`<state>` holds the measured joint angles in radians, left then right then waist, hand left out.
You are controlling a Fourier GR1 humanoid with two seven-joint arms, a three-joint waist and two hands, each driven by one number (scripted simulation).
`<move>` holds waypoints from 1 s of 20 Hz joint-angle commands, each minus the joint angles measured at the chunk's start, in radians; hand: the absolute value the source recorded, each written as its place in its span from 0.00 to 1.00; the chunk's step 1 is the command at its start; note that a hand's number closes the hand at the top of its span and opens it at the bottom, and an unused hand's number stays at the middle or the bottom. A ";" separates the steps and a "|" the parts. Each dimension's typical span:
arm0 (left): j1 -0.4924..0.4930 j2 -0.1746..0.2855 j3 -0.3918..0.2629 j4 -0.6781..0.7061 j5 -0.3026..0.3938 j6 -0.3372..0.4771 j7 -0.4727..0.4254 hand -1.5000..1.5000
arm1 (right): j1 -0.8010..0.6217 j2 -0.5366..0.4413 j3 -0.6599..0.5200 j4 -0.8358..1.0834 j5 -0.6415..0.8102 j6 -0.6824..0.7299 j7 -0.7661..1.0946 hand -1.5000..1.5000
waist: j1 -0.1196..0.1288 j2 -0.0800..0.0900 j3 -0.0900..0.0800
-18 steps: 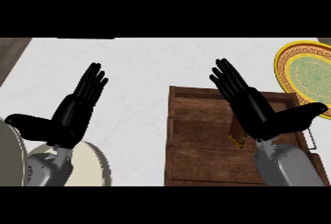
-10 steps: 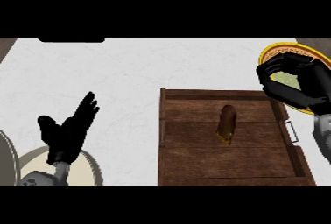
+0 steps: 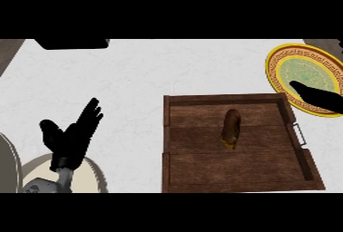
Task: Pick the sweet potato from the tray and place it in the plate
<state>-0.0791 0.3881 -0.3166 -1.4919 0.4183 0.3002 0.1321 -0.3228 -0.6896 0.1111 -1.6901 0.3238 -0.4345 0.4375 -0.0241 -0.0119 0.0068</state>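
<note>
Brown oblong sweet potato [image 3: 231,129] mid wooden tray [image 3: 201,174], long axis away from us | nearer right robot hand [image 3: 321,99] over gold-rimmed plate [image 3: 273,68], potato lower-left of it, pose we cannot tell | left robot hand [image 3: 70,136] spread

a pale, whitish counter [image 3: 147,77] fills most of the space, evenly lit and faintly mottled. a flat dark block [image 3: 72,44] sits at its far edge, and a brown strip [image 3: 9,52] borders the far left corner.
</note>
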 commanded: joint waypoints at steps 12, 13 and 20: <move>0.030 -0.064 -0.043 0.063 -0.034 -0.006 0.028 0.50 | -0.154 -0.122 0.240 -0.195 -0.016 0.585 0.661 0.00 | 0.044 0.012 -0.012; 0.047 -0.037 -0.023 0.061 -0.018 -0.034 0.027 0.50 | -0.135 -0.108 0.287 -0.258 0.008 0.598 0.727 0.00 | 0.037 0.007 -0.012; 0.016 -0.075 -0.021 0.079 -0.041 -0.019 0.047 0.50 | -0.260 0.040 0.398 -0.083 0.052 0.641 0.833 0.00 | 0.054 0.016 -0.010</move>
<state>-0.1216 0.3444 -0.3128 -1.4639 0.3688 0.2789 0.1572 -0.5178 -0.7289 0.4452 -1.8321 0.3538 0.1370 1.1021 0.0213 -0.0071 0.0078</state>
